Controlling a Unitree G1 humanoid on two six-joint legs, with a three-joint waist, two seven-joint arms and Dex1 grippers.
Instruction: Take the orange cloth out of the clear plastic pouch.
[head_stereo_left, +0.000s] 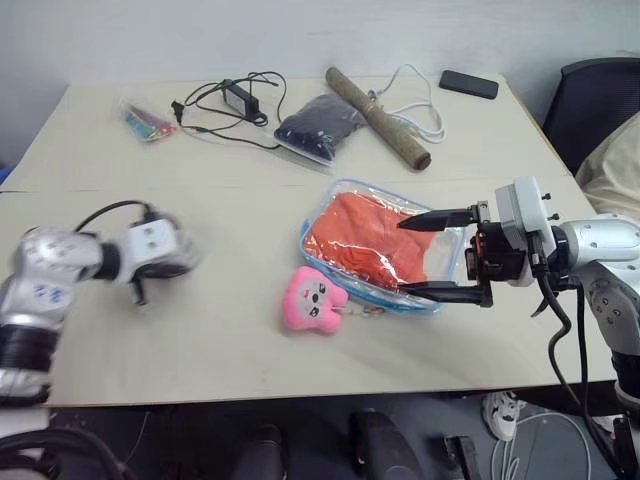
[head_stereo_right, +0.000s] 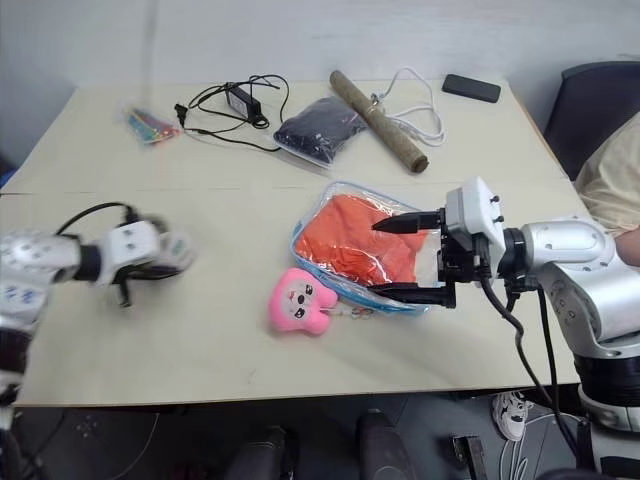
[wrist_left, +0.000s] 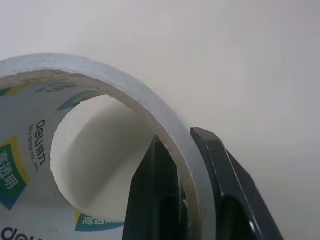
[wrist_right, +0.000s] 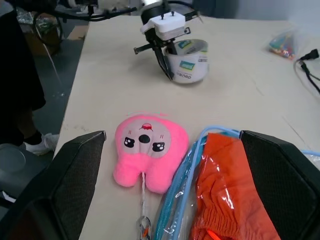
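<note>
Pink plush toy (head_stereo_left: 313, 300) sits nearest the front edge of the tabletop (head_stereo_left: 240, 340), face up, a thin cord and small clip trailing from it toward the pouch. Clear plastic pouch (head_stereo_left: 440, 262) lies just beside it, flat on the tabletop, blue trim visible along its edge.

Orange cloth (head_stereo_left: 360, 240) is inside the pouch – bunched in folds under the clear film, filling most of it.

Right gripper (head_stereo_left: 430, 255) hangs over the pouch's right end, pointing left across it, jaws wide open – one finger over the pouch's far side, the other over its near edge. It grips nothing; can't tell whether a fingertip touches the plastic.

Left gripper (wrist_right: 167, 65) is well apart on the left side of the tabletop, blurred in the head views. Its jaws are closed on the wall of a white tape roll (wrist_left: 150, 107) – one finger inside the ring, one outside. In the right wrist view the roll stands on the tabletop beyond the plush toy.

Further back: dark navy bag (head_stereo_left: 320, 127), a brown rolled stick (head_stereo_left: 378, 117) lying diagonally, a white cable (head_stereo_left: 420, 115) just beside it. Black power adapter with cord (head_stereo_left: 238, 98) left of those, small bag of coloured bits (head_stereo_left: 147, 122) further left. Black phone (head_stereo_left: 468, 84) at the far right corner.
</note>
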